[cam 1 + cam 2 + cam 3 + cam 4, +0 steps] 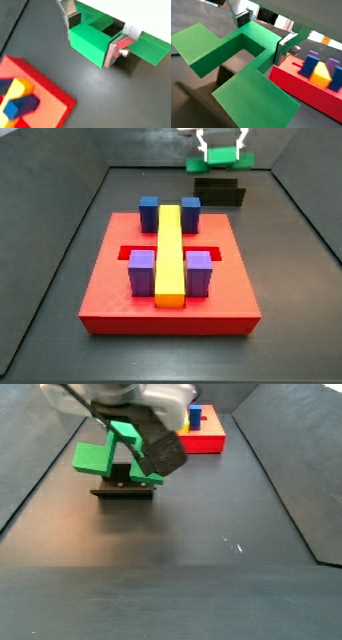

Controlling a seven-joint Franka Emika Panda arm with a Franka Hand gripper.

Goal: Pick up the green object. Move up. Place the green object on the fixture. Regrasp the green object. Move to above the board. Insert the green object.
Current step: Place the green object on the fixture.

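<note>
The green object (150, 50) is a bright green U-shaped block, and my gripper (91, 44) is shut on its raised middle, one silver finger on each side. In both wrist views its arms stick out past the fingers (284, 46). In one side view it hangs at the far end of the floor, right over the fixture (221, 193), a low dark block (123, 490). Whether the green object (94, 456) touches the fixture I cannot tell. The board (120, 293) is a red slab nearer the middle, off to one side of the gripper (218, 150).
On the board lie a long yellow bar (170, 253), two blue blocks (150, 213) and two purple blocks (142, 273). Grey sloping walls (54, 248) close in the dark floor on both sides. The board's corner (40, 100) shows near the gripper in a wrist view.
</note>
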